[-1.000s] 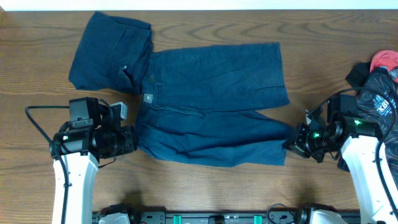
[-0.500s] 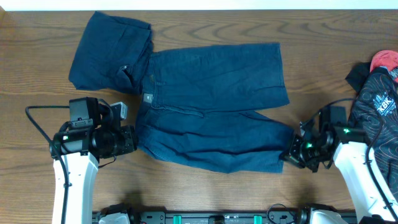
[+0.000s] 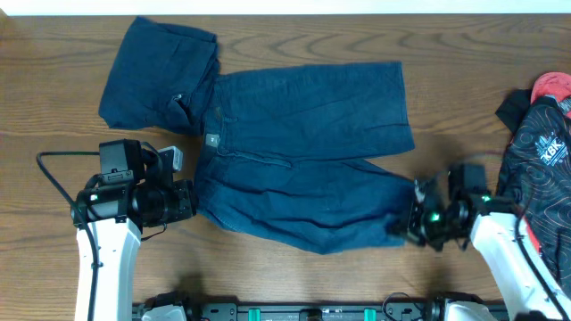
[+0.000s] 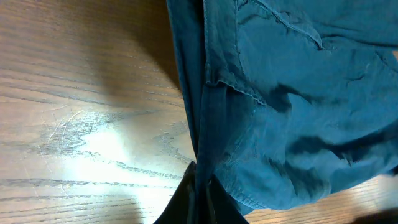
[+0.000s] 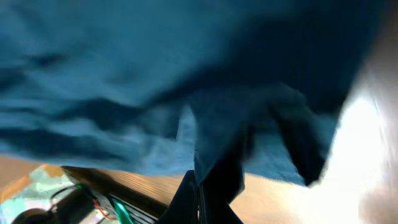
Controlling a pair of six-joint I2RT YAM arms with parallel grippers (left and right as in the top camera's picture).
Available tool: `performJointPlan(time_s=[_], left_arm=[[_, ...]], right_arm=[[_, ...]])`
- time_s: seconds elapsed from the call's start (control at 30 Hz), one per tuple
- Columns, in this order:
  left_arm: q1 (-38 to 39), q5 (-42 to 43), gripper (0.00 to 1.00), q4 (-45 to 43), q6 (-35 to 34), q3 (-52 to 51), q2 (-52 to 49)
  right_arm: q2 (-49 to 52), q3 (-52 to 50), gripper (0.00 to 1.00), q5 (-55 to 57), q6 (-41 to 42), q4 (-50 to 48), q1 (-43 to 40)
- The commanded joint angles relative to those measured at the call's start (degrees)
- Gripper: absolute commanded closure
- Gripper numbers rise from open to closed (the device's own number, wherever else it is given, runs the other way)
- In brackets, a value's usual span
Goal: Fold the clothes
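Note:
A navy pair of shorts [image 3: 303, 152] lies spread across the middle of the table, waistband to the left and two legs to the right. A second navy garment [image 3: 161, 76] sits folded at the back left, touching the waistband. My left gripper [image 3: 192, 201] is shut on the waistband's near edge; the left wrist view shows cloth [image 4: 292, 93] pinched between the dark fingers of that gripper [image 4: 200, 186]. My right gripper [image 3: 406, 223] is shut on the near leg's hem, and the right wrist view shows blue fabric [image 5: 155, 74] draping up from this gripper [image 5: 202, 186].
A heap of other clothes lies at the right edge: a black patterned garment [image 3: 540, 143] and something red [image 3: 553, 87] behind it. The right arm passes close beside this heap. A dark rail [image 3: 303, 312] runs along the table's front edge.
My right gripper has moved toward the front edge and slightly left, dragging the near leg's hem with it. The left gripper has stayed put.

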State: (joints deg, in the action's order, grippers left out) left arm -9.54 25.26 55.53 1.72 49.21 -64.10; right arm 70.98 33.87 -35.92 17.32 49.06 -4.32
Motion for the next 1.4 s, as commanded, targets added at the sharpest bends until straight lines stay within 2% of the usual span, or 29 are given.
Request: performJointPlan(time_s=[0.0, 0.27, 0.43, 0.6, 0.77, 0.93, 1.13, 1.37], left_arm=[[0.0, -0.13, 0.94, 0.24, -0.09, 1.07, -0.17], [1.36, 6.08, 0.94, 1.46, -0.02, 1.25, 1.86], [4.17, 6.01, 0.94, 2.54, -0.04, 2.32, 6.32], [6.16, 6.01, 0.94, 3.87, -0.5, 3.93, 11.23], [7.87, 6.01, 0.94, 11.23, -0.48, 6.88, 15.43], [9.14, 5.55, 0.94, 15.85, -1.57, 11.54, 18.36], [9.14, 3.41, 0.94, 14.71, -2.86, 12.52, 16.74], [9.14, 1.68, 0.94, 11.85, -3.19, 10.78, 6.95]], right_arm=[[-3.72, 8.74, 0.99, -6.6, -5.05, -0.46, -1.33], [-7.89, 25.05, 0.99, -4.09, -4.07, 4.39, -6.43], [-8.13, 27.21, 0.99, -2.4, -4.15, 9.38, -8.35], [-8.83, 27.23, 0.99, 5.44, -4.09, 13.25, -9.64], [-11.76, 30.08, 0.99, 6.19, -4.09, 16.63, -12.85], [-13.6, 38.14, 0.99, 6.58, -2.49, 20.48, -16.15], [-11.34, 40.26, 0.99, 6.19, -0.11, 15.23, -15.02], [-1.2, 40.24, 0.99, 4.37, 3.37, 2.21, -11.78]])
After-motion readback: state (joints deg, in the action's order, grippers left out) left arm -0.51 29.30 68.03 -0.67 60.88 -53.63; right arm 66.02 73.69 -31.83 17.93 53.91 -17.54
